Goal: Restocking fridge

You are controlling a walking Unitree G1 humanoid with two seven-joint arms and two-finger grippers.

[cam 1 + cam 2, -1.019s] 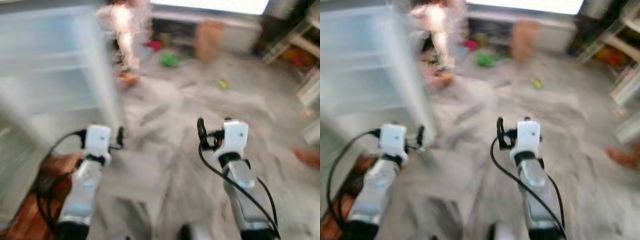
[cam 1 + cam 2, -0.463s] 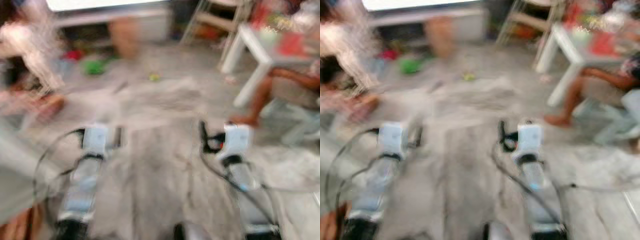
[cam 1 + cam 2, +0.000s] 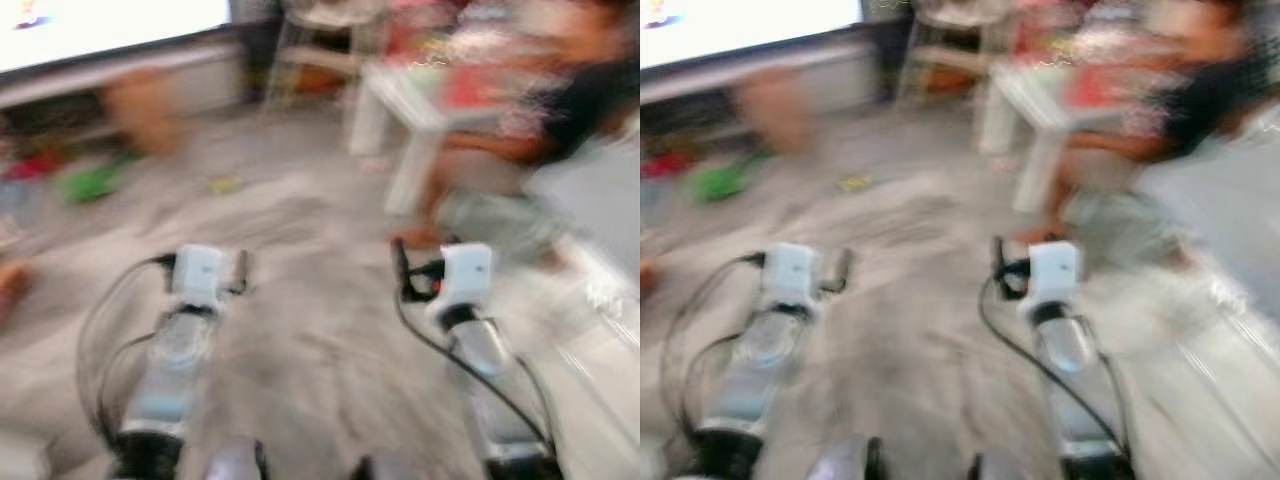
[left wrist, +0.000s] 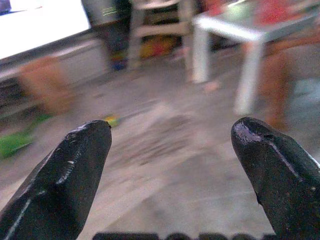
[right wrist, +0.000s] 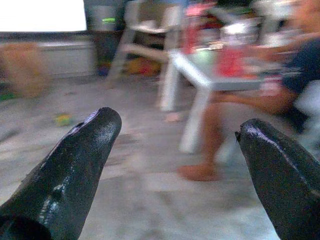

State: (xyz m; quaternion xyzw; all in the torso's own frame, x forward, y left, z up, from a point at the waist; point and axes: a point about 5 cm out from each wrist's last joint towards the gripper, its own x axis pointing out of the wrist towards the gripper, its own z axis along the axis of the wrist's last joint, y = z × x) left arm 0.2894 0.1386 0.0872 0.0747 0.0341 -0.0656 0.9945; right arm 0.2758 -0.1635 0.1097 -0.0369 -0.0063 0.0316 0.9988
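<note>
Both arms are held out low in front of me over a grey floor. My left gripper (image 4: 172, 135) is open with nothing between its fingers (image 4: 75, 170). My right gripper (image 5: 177, 125) is also open and empty, and points toward a white low table (image 5: 200, 70) ahead on the right. Red bottles or packs (image 5: 231, 62) and other items stand on that table, too blurred to name. The head views are smeared by motion.
A person (image 5: 280, 95) sits beside the table, with a bare foot (image 5: 197, 172) on the floor. A wooden stool (image 5: 145, 30) stands behind the table. A brown bag (image 3: 140, 105), a green toy (image 3: 85, 180) and a small yellow thing (image 3: 225, 184) lie at left.
The whole picture has swung right: the open white fridge at left has left the view, and the table and seated person have come in. Both arms keep the same pose.
</note>
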